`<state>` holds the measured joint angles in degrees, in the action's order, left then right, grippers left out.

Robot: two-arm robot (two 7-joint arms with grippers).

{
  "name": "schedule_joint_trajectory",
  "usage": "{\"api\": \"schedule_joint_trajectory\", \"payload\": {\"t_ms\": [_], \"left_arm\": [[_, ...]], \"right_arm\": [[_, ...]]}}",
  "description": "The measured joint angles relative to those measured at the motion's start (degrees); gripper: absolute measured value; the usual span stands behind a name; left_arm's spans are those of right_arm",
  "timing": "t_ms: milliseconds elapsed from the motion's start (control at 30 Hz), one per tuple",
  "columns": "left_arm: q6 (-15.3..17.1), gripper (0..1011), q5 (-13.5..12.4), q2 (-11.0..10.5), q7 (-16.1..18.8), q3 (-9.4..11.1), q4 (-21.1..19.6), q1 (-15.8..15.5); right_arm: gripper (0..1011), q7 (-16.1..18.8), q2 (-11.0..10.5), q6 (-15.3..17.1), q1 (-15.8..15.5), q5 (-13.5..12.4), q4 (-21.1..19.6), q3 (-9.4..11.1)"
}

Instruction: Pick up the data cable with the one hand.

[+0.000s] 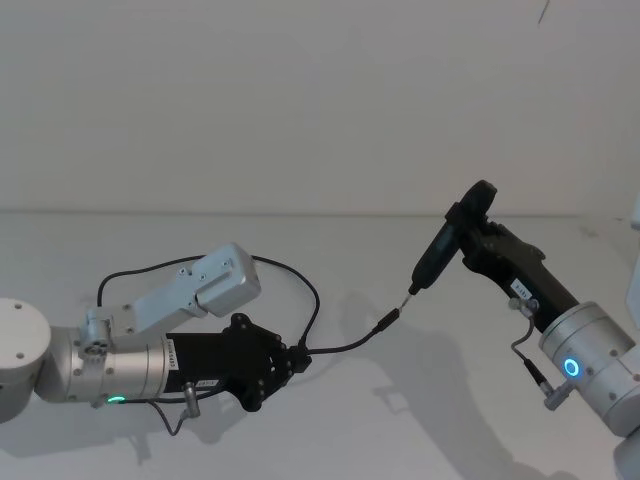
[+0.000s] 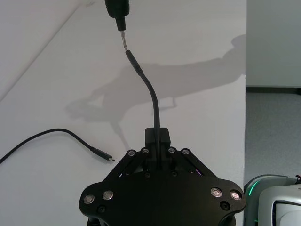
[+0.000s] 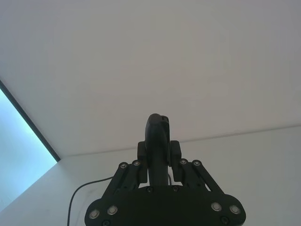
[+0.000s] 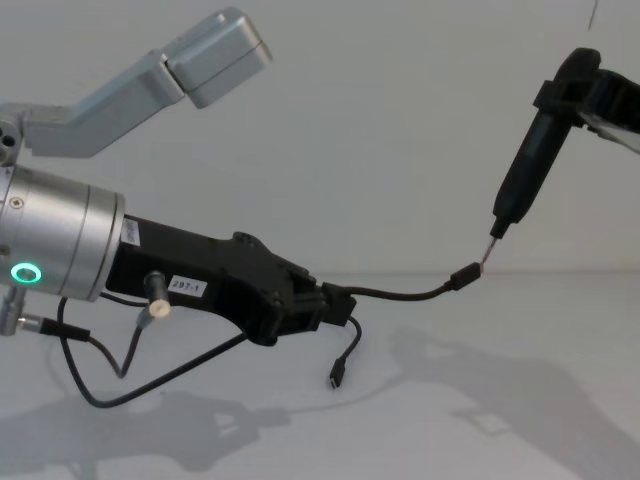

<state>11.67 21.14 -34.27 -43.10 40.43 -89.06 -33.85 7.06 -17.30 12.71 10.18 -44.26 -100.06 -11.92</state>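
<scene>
Gripping entry: black angular two-fingered left gripper [image 1: 297,353], clenched on long thin black flexible data cable [image 1: 345,346] just behind one plug, holding that end clear of white table [image 1: 150,240] toward its left side, apparently presenting it to slim black pen-shaped tool [image 1: 436,256] clamped in right gripper [image 1: 470,228].

We find the data cable [image 1: 350,345] stretched from the left hand [image 1: 297,356] rightward to the pen tool [image 1: 440,250], above the tabletop [image 1: 420,430].

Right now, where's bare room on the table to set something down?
Bare table lies at the near edge between the left claw and right claw, and beyond the cable toward the wall. Crowded where the cable reaches the pen tool.
</scene>
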Motion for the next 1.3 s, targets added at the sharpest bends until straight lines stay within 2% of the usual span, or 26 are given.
{"api": "schedule_joint_trajectory", "payload": {"t_ms": [1300], "left_arm": [[0.0,38,0.0,0.0,0.0,0.0,0.0,0.0]], "right_arm": [[279,-0.36,-0.3,-0.36,0.19,-0.24,0.34,-0.62]]}}
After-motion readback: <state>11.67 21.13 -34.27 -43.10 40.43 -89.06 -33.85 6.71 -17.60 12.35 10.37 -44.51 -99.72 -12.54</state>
